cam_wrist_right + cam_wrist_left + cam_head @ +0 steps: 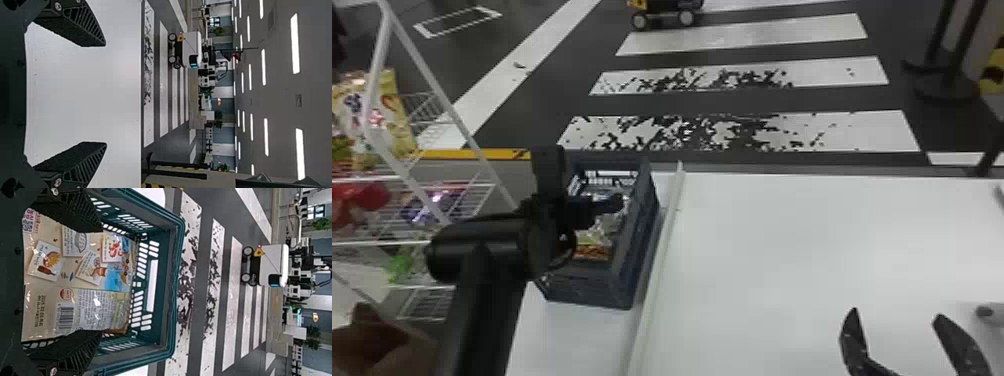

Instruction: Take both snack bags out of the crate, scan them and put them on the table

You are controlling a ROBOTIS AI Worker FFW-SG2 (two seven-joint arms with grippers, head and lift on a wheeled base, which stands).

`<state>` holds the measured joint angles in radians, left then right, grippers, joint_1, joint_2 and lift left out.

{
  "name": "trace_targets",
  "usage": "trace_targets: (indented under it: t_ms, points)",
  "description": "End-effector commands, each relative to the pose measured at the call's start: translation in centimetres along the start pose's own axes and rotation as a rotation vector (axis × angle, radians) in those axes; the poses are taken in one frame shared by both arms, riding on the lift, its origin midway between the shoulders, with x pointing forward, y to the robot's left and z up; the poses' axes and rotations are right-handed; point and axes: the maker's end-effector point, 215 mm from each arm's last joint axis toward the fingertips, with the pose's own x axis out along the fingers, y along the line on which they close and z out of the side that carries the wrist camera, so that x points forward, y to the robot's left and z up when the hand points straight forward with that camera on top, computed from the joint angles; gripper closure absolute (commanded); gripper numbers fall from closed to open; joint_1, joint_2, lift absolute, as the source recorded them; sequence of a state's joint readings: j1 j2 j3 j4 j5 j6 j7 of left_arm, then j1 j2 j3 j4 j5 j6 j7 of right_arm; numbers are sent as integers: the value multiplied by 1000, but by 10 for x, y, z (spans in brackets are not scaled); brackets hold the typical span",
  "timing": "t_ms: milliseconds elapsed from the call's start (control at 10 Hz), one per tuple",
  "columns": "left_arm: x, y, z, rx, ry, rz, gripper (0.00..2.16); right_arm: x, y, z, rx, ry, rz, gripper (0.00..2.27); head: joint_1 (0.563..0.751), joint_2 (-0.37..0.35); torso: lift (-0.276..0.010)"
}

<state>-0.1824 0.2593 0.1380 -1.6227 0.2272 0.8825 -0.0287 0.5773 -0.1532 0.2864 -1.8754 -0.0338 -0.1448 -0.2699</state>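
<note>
My left gripper (606,204) is above the dark blue-grey crate (619,272), which stands left of the white ridge. Below it in the crate lies shiny packaging (604,227) with an orange-brown part; whether that is one bag or both I cannot tell. In the left wrist view, the left gripper (101,281) is open, its fingers at either side of a cream snack bag (84,276) whose barcode side shows inside the crate (178,286). The open right gripper (896,313) is parked over the white table (782,240); between its fingers in the right wrist view, the right gripper (105,94) holds nothing.
A white wire rack (397,177) with snack packs stands at the left. The white ridge (659,265) runs along the crate's right side. At the right edge, a pale object with a dark end (991,312) is beside the right gripper. A wheeled robot (270,264) stands farther off.
</note>
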Motion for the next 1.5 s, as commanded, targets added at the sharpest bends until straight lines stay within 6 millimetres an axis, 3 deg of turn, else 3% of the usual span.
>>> trace_targets:
  t_ms: [0,300,900,1100,1200,1400]
  points:
    - [5,4,-9,-5,22,6,76,1,2,1,-1,-2,4,93,695,257,-93]
    - [17,5,-19,-6,74,11,87,1,2,0,0,1,5,93,695,265,-93]
    - [23,-8,-59,-58,284,-40,97,1,3,0,-1,1,7,93,695,256,-93]
    - [26,-10,-71,-74,332,-54,255,2,2,0,-3,0,7,93,695,253,-93]
    - [26,-8,-80,-70,363,-52,508,2,2,0,-1,0,7,93,695,252,-93]
    - [28,-12,-86,-77,381,-67,1690,1,3,0,-2,0,9,93,695,249,-93]
